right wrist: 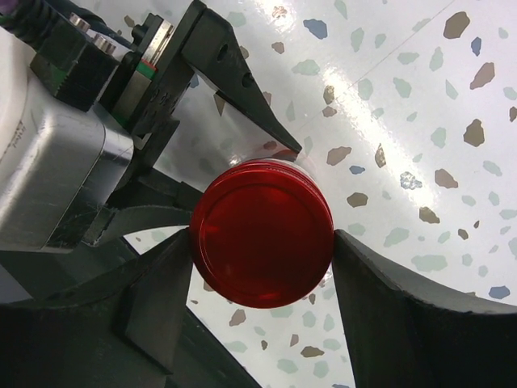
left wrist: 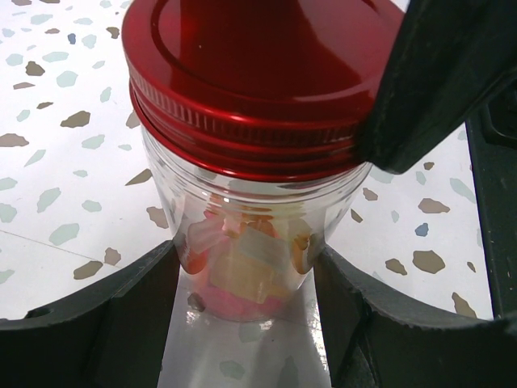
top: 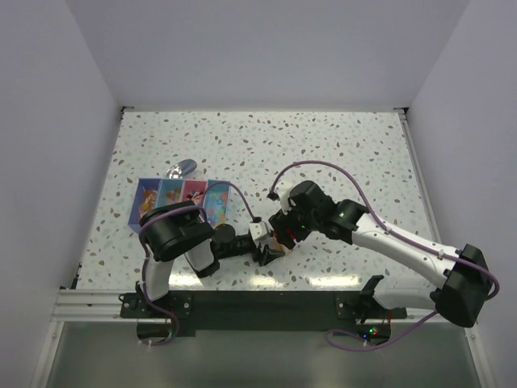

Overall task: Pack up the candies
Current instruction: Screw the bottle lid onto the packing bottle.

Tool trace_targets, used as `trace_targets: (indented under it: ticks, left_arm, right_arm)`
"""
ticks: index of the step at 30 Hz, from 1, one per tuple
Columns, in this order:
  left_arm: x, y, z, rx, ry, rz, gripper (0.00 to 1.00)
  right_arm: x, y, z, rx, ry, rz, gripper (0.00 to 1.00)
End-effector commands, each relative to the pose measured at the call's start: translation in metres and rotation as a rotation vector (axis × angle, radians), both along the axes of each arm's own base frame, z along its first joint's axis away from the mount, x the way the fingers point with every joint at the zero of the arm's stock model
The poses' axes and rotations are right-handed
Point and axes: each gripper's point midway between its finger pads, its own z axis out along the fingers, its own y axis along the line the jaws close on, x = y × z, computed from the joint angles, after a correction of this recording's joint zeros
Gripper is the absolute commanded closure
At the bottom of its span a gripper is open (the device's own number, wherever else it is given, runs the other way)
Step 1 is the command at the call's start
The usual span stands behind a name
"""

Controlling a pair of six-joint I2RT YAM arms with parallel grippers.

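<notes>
A clear plastic jar (left wrist: 242, 202) stands on the table with a red screw lid (left wrist: 258, 73) on its mouth. The candies (left wrist: 242, 267) show through its wall as a small pink, yellow and orange heap at the bottom. My left gripper (left wrist: 246, 299) is shut on the jar's lower body, a finger pressed to each side. From above, my right gripper (right wrist: 262, 242) is opening around the red lid (right wrist: 262, 222), its jaws close to the rim on both sides. In the top view both grippers meet at the jar (top: 279, 240) near the table's front edge.
A colourful picture box (top: 182, 202) lies at the left of the speckled table (top: 339, 153), with a shiny metal scoop (top: 182, 170) just behind it. The left arm's cable loops beside the box. White walls close in the table on three sides.
</notes>
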Motion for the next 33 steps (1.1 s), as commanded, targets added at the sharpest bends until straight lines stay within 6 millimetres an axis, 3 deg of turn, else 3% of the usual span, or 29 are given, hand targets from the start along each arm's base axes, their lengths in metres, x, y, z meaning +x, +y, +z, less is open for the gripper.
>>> trace_targets:
  ticks: [1,10,13,19,33]
  left_arm:
    - [-0.002,0.014,-0.018,0.044,0.033,0.042,0.38]
    - [-0.002,0.014,-0.014,0.030,0.029,0.043,0.22]
    - [-0.002,0.015,-0.011,0.027,0.026,0.048,0.19]
    - [0.000,0.018,-0.002,0.005,0.007,0.066,0.00]
    - [0.017,0.002,0.036,-0.076,-0.093,0.074,0.00]
  right_arm:
    - [-0.009,-0.013,-0.003,-0.021,0.018,-0.038,0.30]
    - [-0.011,-0.016,0.021,0.028,-0.011,-0.051,0.20]
    - [-0.006,-0.017,0.039,0.074,-0.061,-0.082,0.19]
    - [0.000,-0.010,0.058,0.092,-0.079,-0.078,0.19]
    - [0.022,-0.003,0.060,0.249,0.067,-0.095,0.44]
